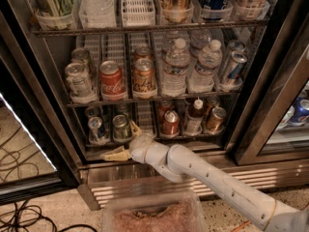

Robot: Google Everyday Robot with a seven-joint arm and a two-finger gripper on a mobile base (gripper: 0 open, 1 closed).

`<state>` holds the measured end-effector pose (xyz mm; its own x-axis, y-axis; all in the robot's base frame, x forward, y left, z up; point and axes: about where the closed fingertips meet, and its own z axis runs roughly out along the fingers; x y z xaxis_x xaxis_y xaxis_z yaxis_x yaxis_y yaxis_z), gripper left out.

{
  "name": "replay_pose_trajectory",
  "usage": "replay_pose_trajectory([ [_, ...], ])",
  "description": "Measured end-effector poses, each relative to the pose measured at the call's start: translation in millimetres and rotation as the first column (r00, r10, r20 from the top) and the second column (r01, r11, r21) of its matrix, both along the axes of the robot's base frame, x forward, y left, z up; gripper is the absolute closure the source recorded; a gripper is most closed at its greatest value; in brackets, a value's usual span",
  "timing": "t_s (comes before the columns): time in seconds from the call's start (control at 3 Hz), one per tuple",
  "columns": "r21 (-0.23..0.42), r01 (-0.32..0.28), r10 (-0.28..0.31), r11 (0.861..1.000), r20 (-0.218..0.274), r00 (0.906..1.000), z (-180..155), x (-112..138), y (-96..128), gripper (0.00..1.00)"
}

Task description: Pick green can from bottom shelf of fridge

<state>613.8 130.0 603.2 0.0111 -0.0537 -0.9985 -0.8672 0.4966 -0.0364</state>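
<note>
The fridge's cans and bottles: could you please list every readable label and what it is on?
"Coca-Cola": red drink can, middle tier.
Too blurred to read: the dull dark-green can and all other cans and bottles.
No text: the cream two-finger gripper, open below the green can.

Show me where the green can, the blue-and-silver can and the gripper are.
green can point(120, 128), camera view, middle of its body.
blue-and-silver can point(96, 128), camera view, middle of its body.
gripper point(117, 140), camera view, midway between its fingertips, in front of the green can.
</note>
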Motion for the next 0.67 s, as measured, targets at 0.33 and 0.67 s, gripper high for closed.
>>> replay_pose_trajectory([
  [0.33, 0.011, 0.002, -0.002, 1.000, 0.001, 1.0000, -0.4, 4.0, 8.9, 0.00],
  [0.67, -0.015, 0.043, -0.043, 0.999, -0.009, 0.9990, -3.6, 5.2, 9.7, 0.17],
])
